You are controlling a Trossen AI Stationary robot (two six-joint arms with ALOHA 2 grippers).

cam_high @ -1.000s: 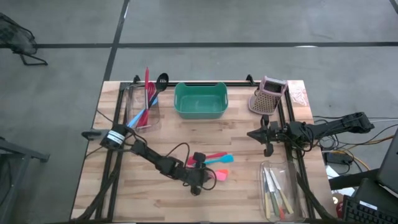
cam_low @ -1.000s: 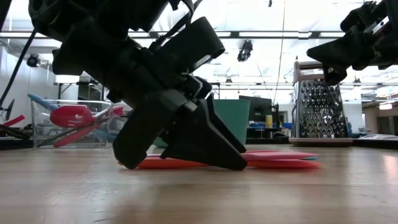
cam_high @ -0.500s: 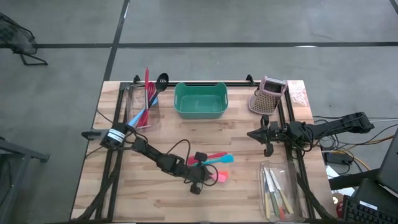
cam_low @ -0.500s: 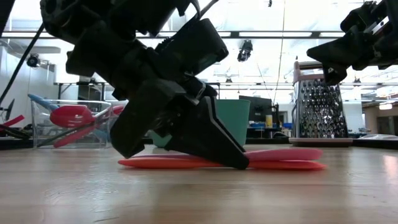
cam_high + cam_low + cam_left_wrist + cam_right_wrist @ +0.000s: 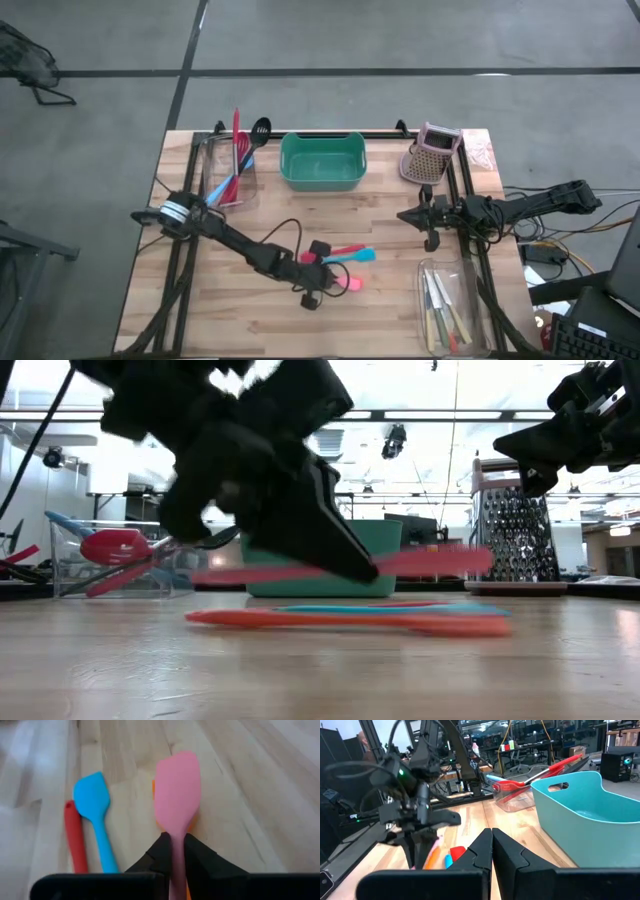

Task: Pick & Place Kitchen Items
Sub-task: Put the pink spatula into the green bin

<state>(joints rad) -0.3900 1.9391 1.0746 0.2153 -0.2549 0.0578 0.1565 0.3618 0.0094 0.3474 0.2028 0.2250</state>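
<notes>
1. The left gripper (image 5: 172, 851) is clamped on the handle of the pink spatula (image 5: 177, 785), which the low view shows lifted clear of the table (image 5: 400, 300), roughly level, blade sticking far out beyond the jaws. In the high view this sits at about 6 o'clock from the teal tub (image 5: 322, 162), near the table's middle.
2. Risk: the grip is near the middle of a long, soft tool, so I judge that the spatula could pivot or slide between the fingers during a quick swing.
3. Risk: the orange spatula (image 5: 350, 620), the blue spatula (image 5: 95, 815) and a red-handled tool (image 5: 75, 845) lie directly beneath; a dip or early release would land the pink one back on them and scatter the group.
4. Risk: a drooping blade could catch a container rim on the way in.
5. The right gripper (image 5: 432, 222) hangs closed and empty at about 3 o'clock of the table, well apart from the spatulas.
6. The teal tub looks empty.
7. The clear bin (image 5: 226, 172) at 10 o'clock holds long red, black and blue utensils (image 5: 238, 150), leaning over its rim.
8. The clear tray (image 5: 450, 300) at 5 o'clock holds pale-handled metal pieces (image 5: 440, 305).
9. The pinkish box grater (image 5: 432, 152) at 1 o'clock stands upright.
</notes>
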